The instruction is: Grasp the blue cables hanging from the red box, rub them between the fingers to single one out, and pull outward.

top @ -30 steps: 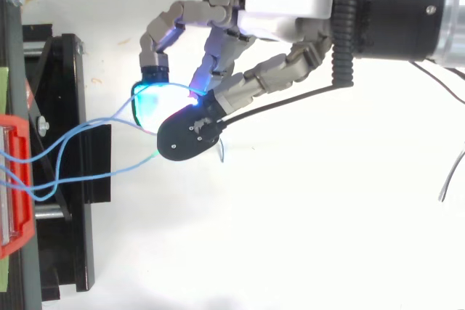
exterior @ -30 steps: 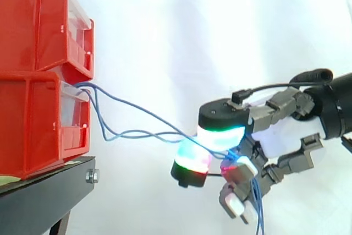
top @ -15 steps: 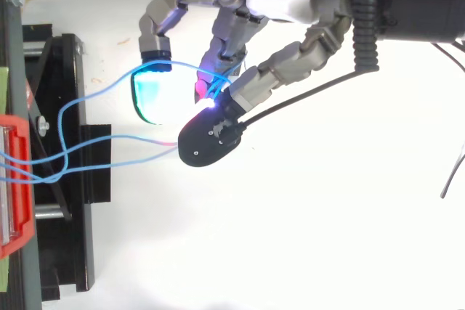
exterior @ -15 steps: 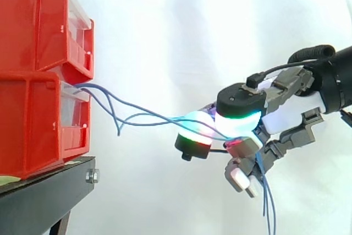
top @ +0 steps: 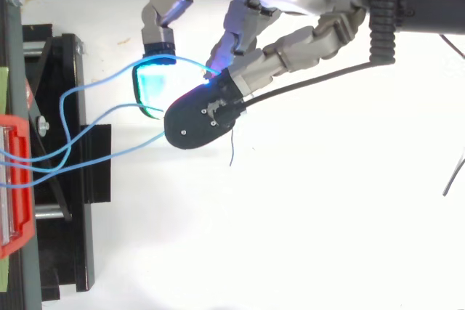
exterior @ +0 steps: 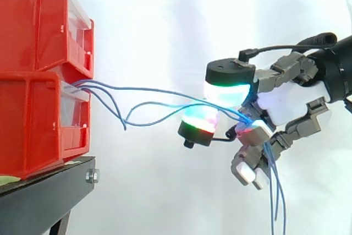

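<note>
Out from the box (exterior: 38,119), the hand (exterior: 280,105) pinches several cables (exterior: 137,88) together, so pulling now risks dragging the whole bundle, not one.

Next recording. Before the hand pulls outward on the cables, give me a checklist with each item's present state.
1. Grip: the hand is shut on the blue cables: ok, curled fingers pinch them.
2. One cable singled out: not ok, several strands run into the fingers.
3. Cables lead out of the lower red bin: ok, they leave its front.
4. Slack to take up: ok, the strands sag between bin and hand.
5. Hand apart from the bin and the black stand: ok, open space lies between them.
</note>
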You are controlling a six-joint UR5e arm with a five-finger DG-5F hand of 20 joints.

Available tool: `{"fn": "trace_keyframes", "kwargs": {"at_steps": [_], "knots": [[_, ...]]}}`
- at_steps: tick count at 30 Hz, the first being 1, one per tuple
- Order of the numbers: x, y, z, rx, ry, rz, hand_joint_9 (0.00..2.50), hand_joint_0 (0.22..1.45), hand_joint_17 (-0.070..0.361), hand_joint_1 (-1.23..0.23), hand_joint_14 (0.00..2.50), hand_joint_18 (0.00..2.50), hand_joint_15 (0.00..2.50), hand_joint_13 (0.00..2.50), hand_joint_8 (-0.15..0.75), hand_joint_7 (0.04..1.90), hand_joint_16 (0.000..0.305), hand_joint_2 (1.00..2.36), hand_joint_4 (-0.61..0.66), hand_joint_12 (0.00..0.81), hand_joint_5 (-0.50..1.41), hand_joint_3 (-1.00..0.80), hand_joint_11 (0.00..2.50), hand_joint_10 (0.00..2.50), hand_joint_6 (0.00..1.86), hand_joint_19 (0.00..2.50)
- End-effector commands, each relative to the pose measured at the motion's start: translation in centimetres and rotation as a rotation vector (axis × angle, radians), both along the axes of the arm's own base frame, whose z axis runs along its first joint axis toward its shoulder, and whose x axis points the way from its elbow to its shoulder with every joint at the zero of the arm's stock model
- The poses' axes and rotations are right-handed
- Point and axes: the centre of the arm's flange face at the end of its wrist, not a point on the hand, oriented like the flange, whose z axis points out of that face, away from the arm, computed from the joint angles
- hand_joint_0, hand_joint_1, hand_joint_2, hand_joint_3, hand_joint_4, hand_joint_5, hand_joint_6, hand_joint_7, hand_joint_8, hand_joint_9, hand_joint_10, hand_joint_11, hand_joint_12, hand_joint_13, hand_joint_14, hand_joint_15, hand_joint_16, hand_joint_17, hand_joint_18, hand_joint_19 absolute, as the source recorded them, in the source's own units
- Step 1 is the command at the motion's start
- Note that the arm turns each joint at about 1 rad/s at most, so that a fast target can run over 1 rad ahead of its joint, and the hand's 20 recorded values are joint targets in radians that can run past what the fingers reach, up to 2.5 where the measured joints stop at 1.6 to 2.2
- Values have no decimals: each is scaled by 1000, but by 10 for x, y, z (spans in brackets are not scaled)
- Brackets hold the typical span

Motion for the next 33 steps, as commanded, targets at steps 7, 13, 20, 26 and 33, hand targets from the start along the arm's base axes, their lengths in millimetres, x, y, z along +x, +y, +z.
{"fn": "trace_keyframes", "kwargs": {"at_steps": [7,13,20,26,33], "knots": [[-5,4,-35,3,35,8,1289,515,109,-615,22,632,626,852,243,1040,48,1000,-115,363,-61,-500,808,26,748,752],[1,2,-35,4,-14,6,1261,600,103,-734,26,640,659,857,258,1068,46,1004,-41,354,-91,-450,881,28,808,778],[3,0,-25,3,-26,8,1183,745,106,-938,26,700,642,850,259,1028,47,1008,-136,360,-138,-408,938,27,901,703],[0,-2,-11,-6,-5,9,970,731,88,-975,12,434,304,527,199,894,39,1000,-181,314,-132,-500,609,20,894,417],[-1,-2,-8,-8,9,9,762,578,89,-852,6,97,150,300,174,1002,40,1000,-90,301,-100,-500,297,11,802,199]]}}
